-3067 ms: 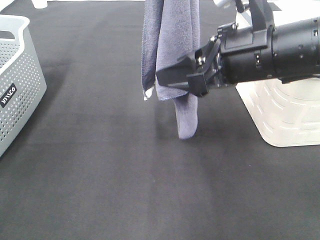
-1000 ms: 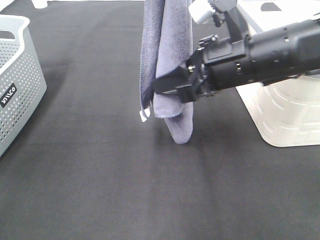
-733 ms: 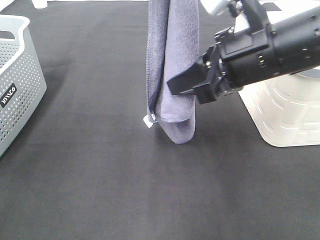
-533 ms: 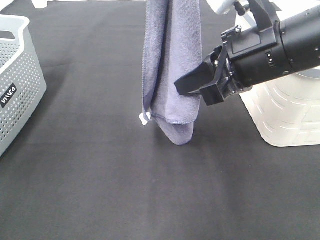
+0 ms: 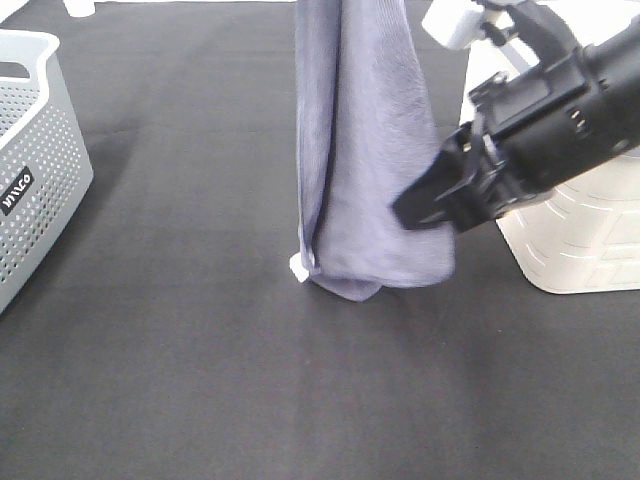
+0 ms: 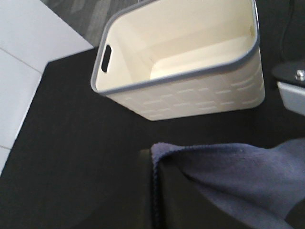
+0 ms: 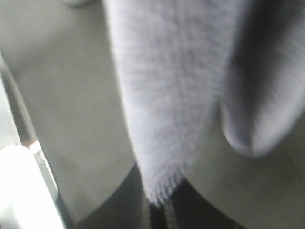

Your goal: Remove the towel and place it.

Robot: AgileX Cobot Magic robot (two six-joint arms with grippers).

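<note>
Slate-blue towel [image 5: 365,150] hangs over the black surface [image 5: 200,380], not yet placed.
Your left gripper [image 6: 200,205] clamps its top; the right gripper [image 5: 425,208] has its jaws seemingly closed on the lower edge. Next, spread and lower it.

Towel [image 5: 365,170] wider, right fingers [image 5: 425,205] farther right
</note>
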